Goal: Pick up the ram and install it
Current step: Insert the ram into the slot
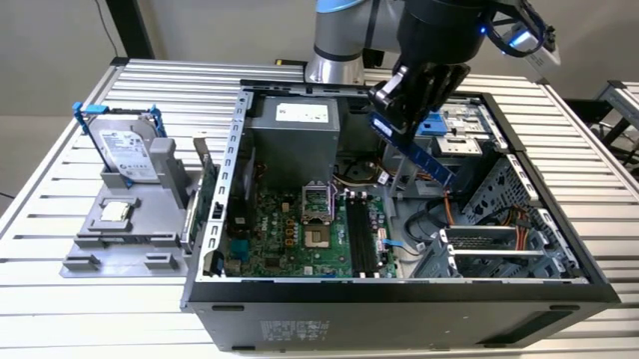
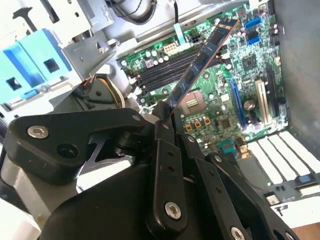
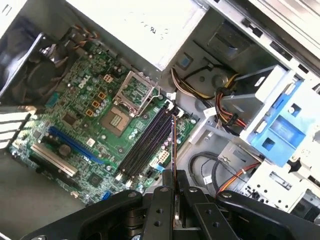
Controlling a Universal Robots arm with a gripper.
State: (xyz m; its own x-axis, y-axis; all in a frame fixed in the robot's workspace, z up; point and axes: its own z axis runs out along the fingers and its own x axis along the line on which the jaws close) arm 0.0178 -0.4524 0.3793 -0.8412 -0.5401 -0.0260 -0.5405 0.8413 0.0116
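- The gripper (image 1: 391,112) hangs above the open computer case (image 1: 399,288), over the side of it nearest the arm's base, with its fingers (image 2: 162,131) pinched narrow on one end of the ram (image 1: 414,152).
- The ram is off the board and in the air, a thin dark-blue stick slanting down from the gripper toward the middle of the case; in the second wrist view it (image 2: 202,60) reaches out across the green motherboard (image 2: 215,100) without touching it.
- In the first wrist view the ram (image 3: 173,150) is seen edge-on, and its thin line runs alongside the long black memory slots (image 3: 145,145) on the motherboard, above them.
- Those slots (image 1: 364,235) lie inside the case, beside the square processor socket (image 1: 314,206) and below the grey power supply box (image 1: 292,134).
- A blue plastic drive bracket (image 3: 282,127) sits inside the case near the gripper, with orange and yellow cables (image 3: 225,107) bunched next to it.
- Outside the case, at the exterior view's left, a silver hard drive (image 1: 128,153) in a blue frame stands upright in a grey holder (image 1: 130,224) on the slatted metal table (image 1: 60,179).
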